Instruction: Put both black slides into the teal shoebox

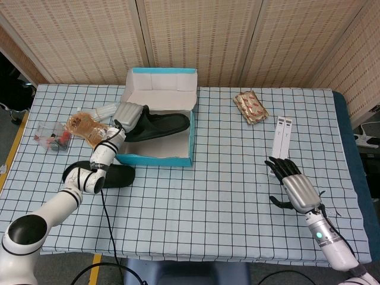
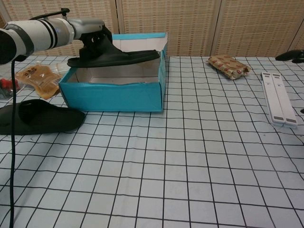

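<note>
Our left hand [image 1: 127, 113] grips one slide [image 1: 160, 125] over the shoebox [image 1: 155, 158]; the other slide [image 1: 100, 175] lies near the table's [image 1: 208, 196] left edge, while our right hand [image 1: 294, 187] hovers, fingers spread.

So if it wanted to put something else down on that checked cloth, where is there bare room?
The widest bare patch lies between the teal cardboard shoebox, the white flat strips and the near edge. It is crowded left of the shoebox: orange snack packet, clear plastic box, black rubber slide on the cloth.

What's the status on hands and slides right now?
Left hand holds one black slide over the open teal shoebox. Right hand open, idle. Second black slide on table beside box.
</note>
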`<action>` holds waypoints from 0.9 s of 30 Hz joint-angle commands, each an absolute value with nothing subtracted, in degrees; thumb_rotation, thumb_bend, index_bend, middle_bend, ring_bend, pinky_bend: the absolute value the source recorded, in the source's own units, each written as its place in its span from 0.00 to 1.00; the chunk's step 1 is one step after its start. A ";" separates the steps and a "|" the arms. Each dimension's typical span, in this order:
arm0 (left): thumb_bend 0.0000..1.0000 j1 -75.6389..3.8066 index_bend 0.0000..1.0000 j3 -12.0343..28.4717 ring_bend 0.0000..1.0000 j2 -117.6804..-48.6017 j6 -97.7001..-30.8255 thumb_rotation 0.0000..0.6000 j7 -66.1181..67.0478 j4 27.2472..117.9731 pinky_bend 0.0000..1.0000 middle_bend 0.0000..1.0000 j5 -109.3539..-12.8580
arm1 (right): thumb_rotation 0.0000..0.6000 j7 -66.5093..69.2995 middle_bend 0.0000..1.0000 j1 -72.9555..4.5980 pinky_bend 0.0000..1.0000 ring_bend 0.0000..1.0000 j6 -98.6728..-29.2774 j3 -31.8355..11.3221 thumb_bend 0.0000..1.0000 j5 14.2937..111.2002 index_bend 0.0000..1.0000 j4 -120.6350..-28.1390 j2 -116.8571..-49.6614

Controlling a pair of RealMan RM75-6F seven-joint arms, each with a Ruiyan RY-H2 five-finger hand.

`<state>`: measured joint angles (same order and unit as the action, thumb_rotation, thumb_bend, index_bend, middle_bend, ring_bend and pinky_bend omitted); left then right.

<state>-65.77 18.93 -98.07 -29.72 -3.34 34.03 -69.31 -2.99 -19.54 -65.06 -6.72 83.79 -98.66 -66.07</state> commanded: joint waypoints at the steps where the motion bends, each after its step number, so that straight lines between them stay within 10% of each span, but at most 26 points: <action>1: 0.54 -66.91 0.66 16.96 0.62 -100.11 -27.04 1.00 -8.50 30.47 0.58 0.74 -71.39 | 1.00 -2.39 0.00 -24.71 0.00 0.00 -61.26 -10.63 0.17 82.99 0.00 -99.18 -67.67; 10: 0.53 -67.42 0.65 14.54 0.59 -98.00 -28.55 1.00 -18.05 31.78 0.53 0.71 -76.19 | 1.00 -7.60 0.00 -42.16 0.00 0.00 -48.19 -19.89 0.17 71.92 0.00 -90.44 -78.39; 27: 0.52 -67.28 0.64 15.07 0.58 -88.57 -22.63 1.00 -29.23 42.99 0.51 0.70 -75.40 | 1.00 -18.29 0.00 -52.93 0.00 0.00 -53.05 -22.21 0.17 63.96 0.06 -75.43 -93.27</action>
<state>-67.42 15.42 -88.84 -22.72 -29.18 42.68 -75.03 -17.90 -52.49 -52.37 -22.19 64.28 -76.29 -92.48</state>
